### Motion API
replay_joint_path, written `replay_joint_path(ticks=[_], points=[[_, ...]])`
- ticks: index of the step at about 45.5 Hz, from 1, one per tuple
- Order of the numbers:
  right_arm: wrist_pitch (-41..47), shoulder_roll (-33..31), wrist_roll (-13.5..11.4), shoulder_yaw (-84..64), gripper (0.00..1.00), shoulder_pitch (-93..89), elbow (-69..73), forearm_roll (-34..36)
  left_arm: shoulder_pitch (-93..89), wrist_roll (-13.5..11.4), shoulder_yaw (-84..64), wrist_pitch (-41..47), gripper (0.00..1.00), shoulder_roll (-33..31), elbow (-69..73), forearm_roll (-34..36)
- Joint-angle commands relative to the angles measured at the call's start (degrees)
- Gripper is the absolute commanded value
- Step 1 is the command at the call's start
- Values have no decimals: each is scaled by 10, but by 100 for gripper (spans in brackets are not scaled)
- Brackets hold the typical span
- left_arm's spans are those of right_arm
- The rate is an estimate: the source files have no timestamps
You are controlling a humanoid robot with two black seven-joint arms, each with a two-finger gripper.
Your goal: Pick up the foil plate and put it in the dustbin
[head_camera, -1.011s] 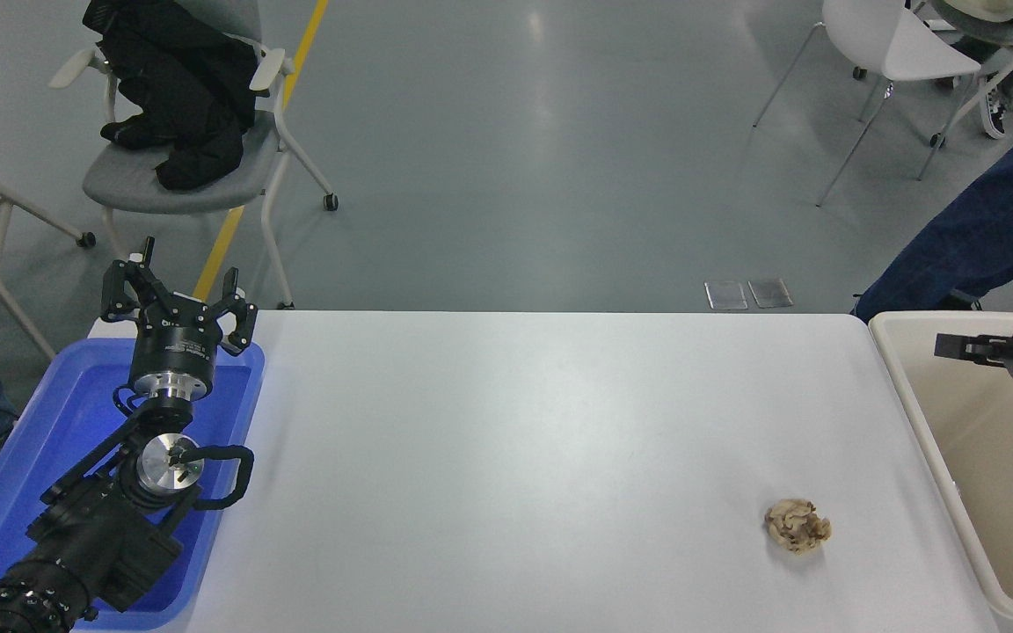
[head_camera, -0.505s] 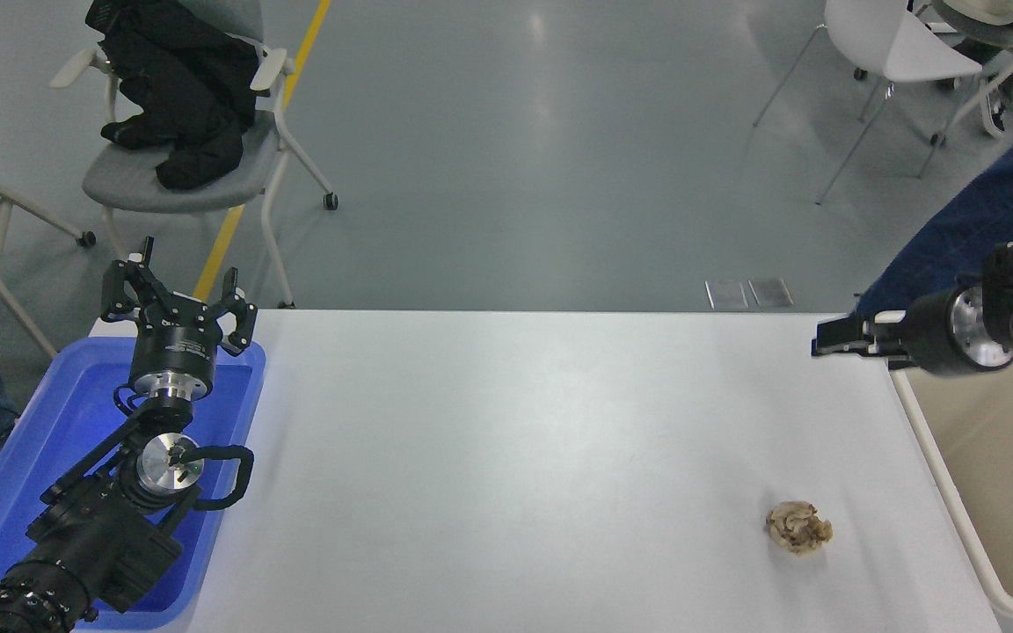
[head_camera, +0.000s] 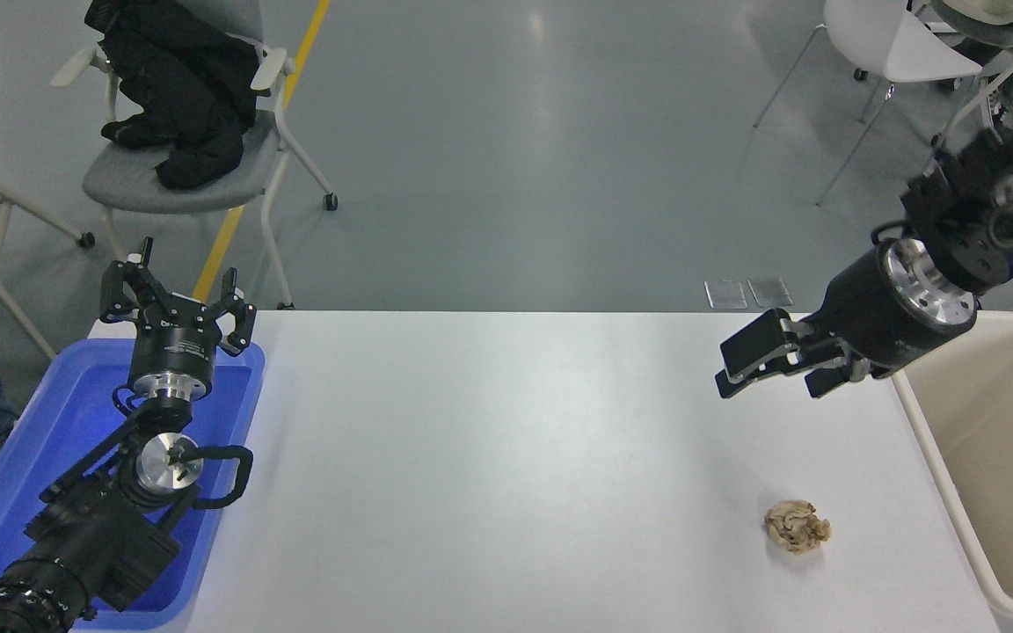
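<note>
The right end effector hangs over the bench at about three o'clock, its fingers parted and nothing between them. A second ago it sat low over the dustbin, pointing inward; since then it has swung out past the bin's rim, risen and turned toward the bench's middle, the arm now reaching in from the two o'clock corner. That reads as a withdrawal after a drop: the foil plate is nowhere on the bench, and the part of the dustbin's floor that shows is bare, so the plate is either in the hidden part of the bin or out of view; I cannot tell which. A crumpled paper ball lies at about four o'clock, near the bin's wall and well below the end effector. The left end effector is parked, fingers spread, over the blue tray at nine o'clock.
</note>
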Motion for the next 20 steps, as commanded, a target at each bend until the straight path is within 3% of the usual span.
replay_joint_path(ticks=[1, 20], points=[[30, 41, -1, -5, 100, 54, 34, 38, 0, 0, 1, 0, 99, 0, 0, 0], [66, 57, -1, -5, 100, 112, 44, 80, 0, 0, 1, 0, 99, 0, 0, 0]])
